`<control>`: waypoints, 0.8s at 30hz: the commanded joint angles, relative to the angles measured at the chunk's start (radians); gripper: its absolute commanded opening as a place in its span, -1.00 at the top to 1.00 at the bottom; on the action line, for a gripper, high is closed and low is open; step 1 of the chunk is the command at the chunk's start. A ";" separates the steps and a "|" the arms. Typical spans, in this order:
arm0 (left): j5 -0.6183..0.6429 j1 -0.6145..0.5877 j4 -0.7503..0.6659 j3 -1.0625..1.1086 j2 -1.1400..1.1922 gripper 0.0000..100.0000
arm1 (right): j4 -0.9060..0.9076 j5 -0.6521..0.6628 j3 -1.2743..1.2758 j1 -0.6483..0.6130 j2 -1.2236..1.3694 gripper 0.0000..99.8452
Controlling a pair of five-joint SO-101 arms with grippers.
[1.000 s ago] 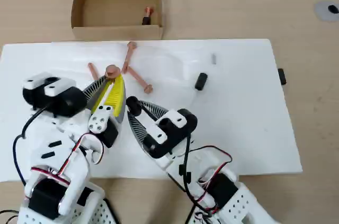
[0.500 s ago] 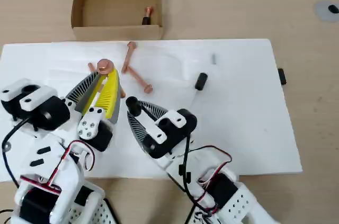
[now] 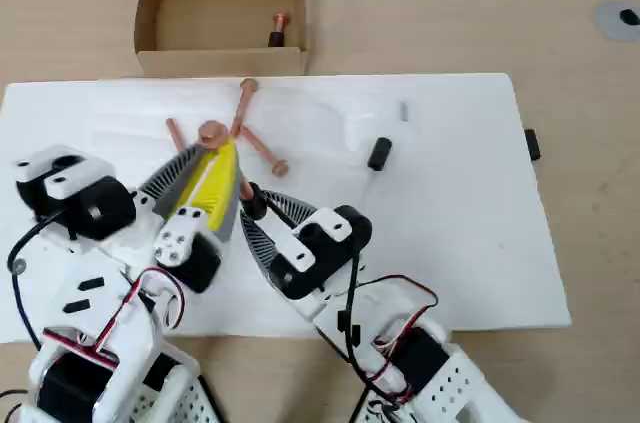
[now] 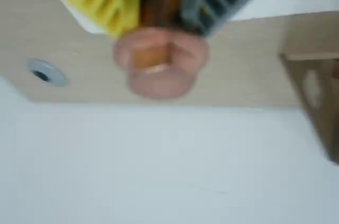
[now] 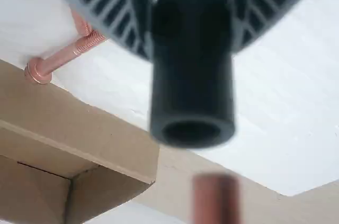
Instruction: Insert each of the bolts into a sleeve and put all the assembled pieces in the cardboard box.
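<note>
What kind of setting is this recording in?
Probably a robot lab or office desk: a wood-tone table with a cable grommet, covered by a white board, with a cardboard box and loose bolts laid out as task props.

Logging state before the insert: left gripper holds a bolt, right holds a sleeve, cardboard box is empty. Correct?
Wrong on the box. The cardboard box is not empty: the high view shows one assembled piece lying inside it. The rest stands: the left gripper holds a bolt, the right gripper a sleeve.
</note>
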 commanded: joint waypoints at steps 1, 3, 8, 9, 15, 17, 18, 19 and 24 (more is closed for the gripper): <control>0.005 0.038 -0.003 -0.048 -0.001 0.99 | -0.002 -0.009 -0.028 0.015 -0.114 0.98; 0.003 0.035 -0.003 -0.038 -0.001 0.99 | -0.002 -0.009 -0.028 0.015 -0.114 0.98; 0.000 -0.011 0.020 -0.038 -0.001 0.99 | -0.002 -0.009 -0.030 0.015 -0.114 0.98; 0.000 -0.034 0.020 -0.038 -0.001 0.99 | -0.002 -0.009 -0.030 0.015 -0.114 0.98; 0.002 -0.081 0.025 -0.037 -0.001 0.99 | -0.005 -0.009 -0.030 0.015 -0.114 0.98; 0.006 -0.080 0.023 -0.037 -0.001 0.99 | -0.005 -0.009 -0.030 0.015 -0.114 0.98; 0.008 -0.080 0.021 -0.037 -0.001 0.99 | -0.005 -0.009 -0.030 0.015 -0.114 0.98; 0.008 -0.080 0.021 -0.035 -0.001 0.99 | -0.005 -0.009 -0.030 0.015 -0.114 0.98; 0.008 -0.032 0.017 -0.009 -0.002 0.99 | -0.005 -0.009 -0.030 0.015 -0.114 0.98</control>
